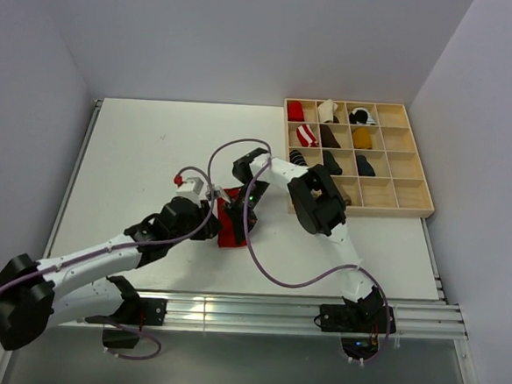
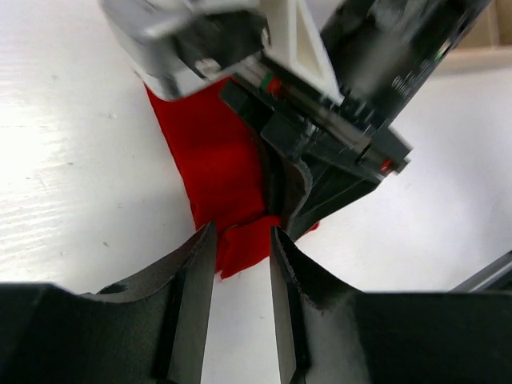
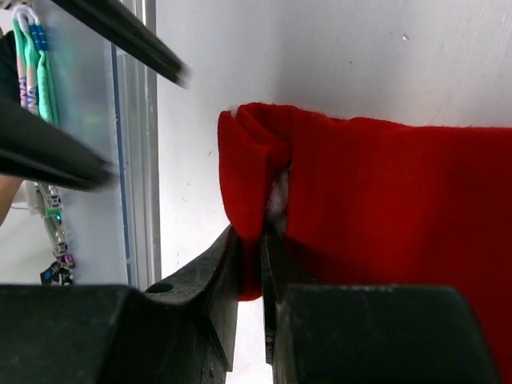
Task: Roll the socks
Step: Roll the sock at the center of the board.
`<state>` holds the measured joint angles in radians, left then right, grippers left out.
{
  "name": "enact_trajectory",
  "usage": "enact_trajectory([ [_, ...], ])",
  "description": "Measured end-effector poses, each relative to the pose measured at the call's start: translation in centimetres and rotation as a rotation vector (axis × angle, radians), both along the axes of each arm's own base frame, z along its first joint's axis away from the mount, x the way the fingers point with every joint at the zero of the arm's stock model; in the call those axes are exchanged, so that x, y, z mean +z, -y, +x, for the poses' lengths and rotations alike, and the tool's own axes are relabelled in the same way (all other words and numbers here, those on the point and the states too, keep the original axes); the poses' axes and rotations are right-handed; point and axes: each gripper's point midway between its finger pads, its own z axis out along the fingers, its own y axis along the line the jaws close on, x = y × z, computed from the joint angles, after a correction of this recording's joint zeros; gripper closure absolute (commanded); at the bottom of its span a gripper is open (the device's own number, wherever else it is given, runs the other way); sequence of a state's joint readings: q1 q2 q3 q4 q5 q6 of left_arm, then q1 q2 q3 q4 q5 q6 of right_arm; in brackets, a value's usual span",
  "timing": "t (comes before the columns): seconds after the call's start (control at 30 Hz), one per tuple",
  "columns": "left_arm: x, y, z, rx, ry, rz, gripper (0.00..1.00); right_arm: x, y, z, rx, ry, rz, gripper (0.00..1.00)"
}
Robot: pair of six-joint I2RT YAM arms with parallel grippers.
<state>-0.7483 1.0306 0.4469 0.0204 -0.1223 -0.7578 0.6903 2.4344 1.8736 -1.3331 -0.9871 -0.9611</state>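
Observation:
The bright red sock [image 1: 229, 231] lies flat on the white table, near the middle of its front part. My right gripper [image 1: 240, 213] points down at it, shut on a folded edge of the sock [image 3: 384, 200]; in the right wrist view its jaws [image 3: 260, 236] pinch the red fold. My left gripper [image 1: 215, 208] is just left of it, open, with nothing between its fingertips [image 2: 242, 232]. The right gripper's body [image 2: 336, 104] fills the top of the left wrist view. I see no tan-brown sock on the table.
A wooden tray [image 1: 413, 203] with many compartments stands at the back right and holds several rolled sock bundles, among them a red-and-white striped one [image 1: 305, 134]. The aluminium rail [image 1: 274, 312] runs along the table's front edge.

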Motion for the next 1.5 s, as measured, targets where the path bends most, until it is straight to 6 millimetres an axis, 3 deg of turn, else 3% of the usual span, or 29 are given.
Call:
enact_trajectory([
  [0.2, -2.7, 1.7, -0.3, -0.108, -0.009, 0.094, 0.62, 0.0, 0.0, -0.1, -0.006, -0.013, -0.007, 0.81],
  [0.47, -2.3, 3.6, -0.2, -0.198, 0.042, 0.065, 0.61, 0.0, -0.2, 0.1, -0.017, -0.023, -0.021, 0.81],
  [0.77, -4.6, 3.7, -1.2, -0.255, 0.01, 0.097, 0.6, 0.0, -0.2, 0.2, -0.034, -0.04, -0.034, 0.82],
  [1.0, -5.0, 3.7, -1.5, -0.26, -0.004, 0.109, 0.61, 0.0, -0.1, 0.3, -0.044, -0.045, -0.042, 0.82],
  [1.23, -6.0, 3.4, -1.3, -0.222, -0.039, 0.136, 0.69, -0.1, -0.1, 0.5, -0.063, -0.062, -0.058, 0.84],
  [1.3, -6.1, 3.4, -1.2, -0.213, -0.048, 0.137, 0.75, -0.1, 0.0, 0.5, -0.069, -0.066, -0.065, 0.84],
  [1.5, -6.3, 3.9, -0.9, -0.191, -0.089, 0.135, 0.91, -0.3, 0.3, 0.4, -0.107, -0.09, -0.105, 0.7],
])
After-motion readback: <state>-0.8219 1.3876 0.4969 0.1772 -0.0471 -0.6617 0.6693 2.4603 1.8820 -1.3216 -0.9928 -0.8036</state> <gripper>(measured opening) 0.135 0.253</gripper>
